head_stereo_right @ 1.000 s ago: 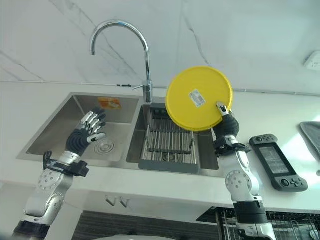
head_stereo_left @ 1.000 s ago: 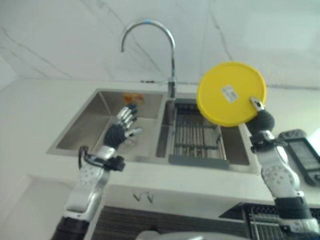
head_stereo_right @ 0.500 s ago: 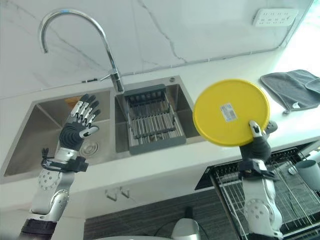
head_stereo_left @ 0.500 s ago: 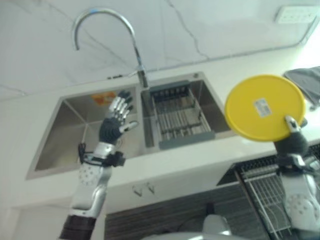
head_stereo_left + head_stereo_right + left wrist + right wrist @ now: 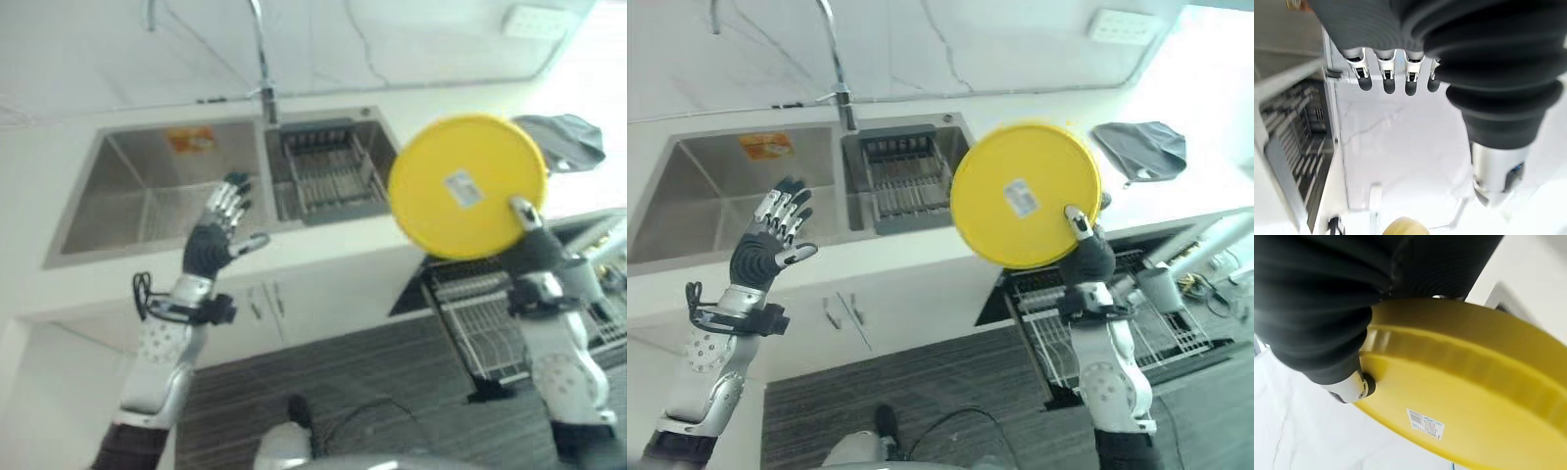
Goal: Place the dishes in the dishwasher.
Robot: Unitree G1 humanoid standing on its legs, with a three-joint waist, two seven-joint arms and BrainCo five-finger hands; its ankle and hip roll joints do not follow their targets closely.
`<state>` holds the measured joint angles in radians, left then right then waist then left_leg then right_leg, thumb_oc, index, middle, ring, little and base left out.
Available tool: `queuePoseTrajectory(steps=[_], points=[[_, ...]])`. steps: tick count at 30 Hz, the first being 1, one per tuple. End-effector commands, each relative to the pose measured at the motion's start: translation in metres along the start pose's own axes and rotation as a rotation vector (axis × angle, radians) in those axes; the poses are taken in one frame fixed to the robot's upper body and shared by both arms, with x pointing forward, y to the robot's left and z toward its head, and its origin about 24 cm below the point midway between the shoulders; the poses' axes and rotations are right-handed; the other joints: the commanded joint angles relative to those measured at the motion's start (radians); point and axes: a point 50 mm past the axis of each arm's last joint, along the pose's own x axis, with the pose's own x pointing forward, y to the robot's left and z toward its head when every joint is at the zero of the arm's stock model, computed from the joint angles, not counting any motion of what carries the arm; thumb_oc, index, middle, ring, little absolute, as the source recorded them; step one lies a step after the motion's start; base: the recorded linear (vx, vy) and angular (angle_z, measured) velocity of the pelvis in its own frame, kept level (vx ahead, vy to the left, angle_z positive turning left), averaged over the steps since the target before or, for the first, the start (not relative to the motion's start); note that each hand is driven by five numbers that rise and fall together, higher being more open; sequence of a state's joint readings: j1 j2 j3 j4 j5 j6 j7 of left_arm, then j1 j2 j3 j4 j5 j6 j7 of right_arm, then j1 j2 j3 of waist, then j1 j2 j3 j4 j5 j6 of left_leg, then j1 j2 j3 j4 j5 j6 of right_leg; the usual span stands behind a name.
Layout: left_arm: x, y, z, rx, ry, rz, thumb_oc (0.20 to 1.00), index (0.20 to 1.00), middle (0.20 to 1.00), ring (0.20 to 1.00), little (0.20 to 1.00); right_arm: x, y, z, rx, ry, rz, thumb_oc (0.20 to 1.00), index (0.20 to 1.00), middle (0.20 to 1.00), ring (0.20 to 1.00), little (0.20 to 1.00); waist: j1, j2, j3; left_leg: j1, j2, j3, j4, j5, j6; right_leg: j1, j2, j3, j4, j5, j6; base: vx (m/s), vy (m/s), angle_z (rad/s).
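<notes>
A round yellow plate [image 5: 1024, 194] is held upright at centre right, pinched by the right hand [image 5: 1085, 250]. The left hand [image 5: 769, 240], fingers spread apart, is raised at lower left.

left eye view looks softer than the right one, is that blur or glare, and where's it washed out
Left eye view: soft all over, the yellow plate and right hand smeared at the edges, bright wash at the upper right. Right eye view: crisper, with glare over the counter beside the grey cloth. Left wrist view: the left hand is sharp, background pale and overexposed.
</notes>
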<state>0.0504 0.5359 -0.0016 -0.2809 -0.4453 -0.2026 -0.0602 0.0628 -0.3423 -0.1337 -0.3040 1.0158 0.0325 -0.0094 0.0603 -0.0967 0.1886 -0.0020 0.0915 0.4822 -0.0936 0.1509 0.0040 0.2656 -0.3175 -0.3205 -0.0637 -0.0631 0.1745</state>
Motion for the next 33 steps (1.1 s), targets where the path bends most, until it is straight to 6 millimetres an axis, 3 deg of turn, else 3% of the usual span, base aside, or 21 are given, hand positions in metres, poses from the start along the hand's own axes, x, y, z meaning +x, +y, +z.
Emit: queuePoseTrajectory(steps=[1,4,5,9,11,12,13,15,17,19,21,24,27,28,29,30,32,33], points=[[0.005,0.000,0.023,0.086,-0.123,-0.006,1.000,1.000,1.000,1.000,1.000,0.003,0.012,0.032,-0.047,-0.206,0.063,0.200,0.200,0.200,0.200,0.200,-0.051,0.056,-0.057,0.096,0.023,-0.142,0.006,-0.128,-0.066,-0.032,0.045,-0.025,-0.012,0.151,0.023,-0.22,-0.521,-0.67],[0.010,-0.004,0.023,0.100,-0.123,-0.010,1.000,1.000,1.000,1.000,1.000,0.007,0.018,0.027,-0.036,-0.181,0.073,0.200,0.200,0.200,0.200,0.200,-0.063,0.061,-0.060,0.086,0.092,-0.112,0.006,-0.095,-0.093,-0.057,0.079,0.000,-0.024,0.101,0.034,-0.25,-0.646,-0.67],[0.010,-0.006,0.024,0.088,-0.127,0.002,1.000,1.000,1.000,1.000,1.000,0.009,0.021,0.026,-0.058,-0.164,0.092,0.200,0.200,0.200,0.200,0.200,-0.074,0.062,-0.056,0.078,0.131,-0.111,0.006,-0.070,-0.111,-0.078,0.097,0.028,-0.024,0.092,0.021,-0.17,-0.560,-1.33],[0.004,-0.011,0.016,0.077,-0.108,0.023,1.000,1.000,1.000,1.000,1.000,0.009,0.022,0.023,-0.068,-0.110,0.135,0.200,0.200,0.200,0.200,0.200,-0.079,0.064,-0.047,0.041,0.176,-0.175,0.022,-0.042,-0.140,-0.110,0.161,0.097,-0.024,0.077,-0.029,-0.08,-0.425,-0.58],[-0.002,-0.012,0.012,0.100,-0.090,0.024,1.000,1.000,1.000,1.000,1.000,0.007,0.021,0.021,-0.058,-0.083,0.154,0.200,0.200,0.200,0.200,0.200,-0.072,0.066,-0.044,0.036,0.153,-0.253,0.050,-0.061,-0.136,-0.125,0.182,0.131,-0.024,0.076,-0.046,0.07,-0.387,-0.46],[-0.010,-0.012,0.012,0.111,-0.077,0.022,1.000,1.000,1.000,1.000,1.000,0.004,0.023,0.018,-0.055,-0.076,0.156,0.200,0.200,0.200,0.200,0.200,-0.056,0.076,-0.039,0.018,0.086,-0.317,0.086,-0.100,-0.114,-0.129,0.199,0.150,-0.024,0.072,-0.056,0.22,-0.421,-0.83],[-0.013,-0.010,0.011,0.112,-0.061,0.014,1.000,1.000,1.000,1.000,1.000,0.002,0.025,0.013,-0.053,-0.083,0.144,0.200,0.200,0.200,0.200,0.200,-0.048,0.090,-0.039,0.026,0.057,-0.313,0.046,-0.090,-0.102,-0.126,0.212,0.145,-0.024,0.068,-0.056,0.24,-0.344,-0.87],[-0.013,-0.009,0.010,0.111,-0.052,0.008,1.000,1.000,1.000,1.000,1.000,0.000,0.028,0.010,-0.056,-0.087,0.142,0.200,0.200,0.200,0.200,0.200,-0.045,0.099,-0.037,0.026,0.040,-0.307,0.013,-0.077,-0.096,-0.122,0.220,0.135,-0.024,0.067,-0.056,0.17,-0.142,-0.24],[-0.010,-0.012,0.007,0.115,-0.047,-0.017,1.000,1.000,1.000,1.000,1.000,-0.003,0.032,0.005,-0.053,-0.105,0.132,0.200,0.200,0.200,0.200,0.200,-0.043,0.110,-0.030,-0.023,0.017,-0.264,0.006,-0.048,-0.098,-0.102,0.237,0.110,-0.024,0.060,-0.057,0.18,-0.090,0.57],[-0.004,-0.015,0.007,0.104,-0.055,-0.047,1.000,1.000,1.000,1.000,1.000,-0.002,0.032,0.006,-0.088,-0.125,0.121,0.200,0.200,0.200,0.200,0.200,-0.049,0.118,-0.026,-0.070,-0.005,-0.137,0.006,-0.014,-0.094,-0.067,0.256,0.075,-0.024,0.042,-0.059,0.21,0.023,0.37],[0.000,-0.017,0.008,0.094,-0.064,-0.044,1.000,1.000,1.000,1.000,1.000,0.002,0.037,0.005,-0.113,-0.119,0.143,0.200,0.200,0.200,0.200,0.200,-0.042,0.122,-0.029,-0.081,-0.038,-0.111,0.006,-0.018,-0.068,-0.048,0.281,0.084,-0.024,0.020,-0.069,0.27,0.132,0.44],[-0.002,-0.016,0.010,0.093,-0.076,-0.001,1.000,1.000,1.000,1.000,1.000,0.003,0.039,0.004,-0.139,-0.093,0.178,0.200,0.200,0.200,0.200,0.200,-0.032,0.113,-0.043,-0.066,-0.068,-0.148,0.006,-0.045,-0.031,-0.022,0.292,0.113,-0.024,0.007,-0.071,0.27,0.229,-0.18],[-0.002,-0.015,0.009,0.075,-0.074,0.021,1.000,1.000,1.000,1.000,1.000,0.005,0.037,0.011,-0.205,-0.129,0.182,0.200,0.200,0.200,0.200,0.200,-0.022,0.086,-0.058,-0.038,-0.081,-0.154,0.006,-0.079,-0.001,0.000,0.283,0.098,-0.015,0.007,-0.062,0.25,0.251,-0.40],[-0.001,-0.015,0.005,0.078,-0.067,0.028,1.000,1.000,1.000,1.000,1.000,0.008,0.039,0.013,-0.195,-0.146,0.192,0.200,0.200,0.200,0.200,0.200,-0.008,0.062,-0.063,-0.025,-0.086,-0.152,0.006,-0.094,0.013,-0.028,0.266,0.052,0.084,0.030,-0.041,0.18,0.204,-0.13],[-0.001,-0.015,0.004,0.097,-0.073,0.024,1.000,1.000,1.000,1.000,1.000,0.009,0.040,0.014,-0.192,-0.151,0.194,0.200,0.200,0.200,0.200,0.200,-0.004,0.057,-0.065,-0.023,-0.088,-0.154,0.006,-0.096,0.016,-0.034,0.264,0.043,0.108,0.033,-0.036,0.21,0.226,-0.05],[0.000,-0.019,0.007,0.184,-0.107,0.002,1.000,1.000,1.000,1.000,1.000,0.011,0.043,0.014,-0.179,-0.161,0.211,0.200,0.200,0.200,0.200,0.200,0.004,0.040,-0.062,-0.016,-0.102,-0.180,0.006,-0.106,0.028,-0.067,0.259,0.033,0.236,0.045,-0.012,0.13,0.113,-0.03],[0.002,-0.023,0.011,0.278,-0.145,-0.020,1.000,1.000,1.000,1.000,1.000,0.012,0.047,0.013,-0.191,-0.176,0.236,0.200,0.200,0.200,0.200,0.200,0.010,0.039,-0.058,-0.012,-0.095,-0.222,0.006,-0.105,0.032,-0.155,0.252,0.042,0.353,0.104,0.001,0.13,0.038,-0.18],[0.005,-0.022,0.015,0.364,-0.173,-0.028,1.000,1.000,1.000,1.000,1.000,0.012,0.049,0.013,-0.183,-0.182,0.252,0.200,0.200,0.200,0.200,0.200,0.011,0.040,-0.050,0.005,-0.080,-0.256,0.006,-0.110,0.022,-0.212,0.212,0.031,0.349,0.108,-0.003,0.14,-0.120,-0.24]])
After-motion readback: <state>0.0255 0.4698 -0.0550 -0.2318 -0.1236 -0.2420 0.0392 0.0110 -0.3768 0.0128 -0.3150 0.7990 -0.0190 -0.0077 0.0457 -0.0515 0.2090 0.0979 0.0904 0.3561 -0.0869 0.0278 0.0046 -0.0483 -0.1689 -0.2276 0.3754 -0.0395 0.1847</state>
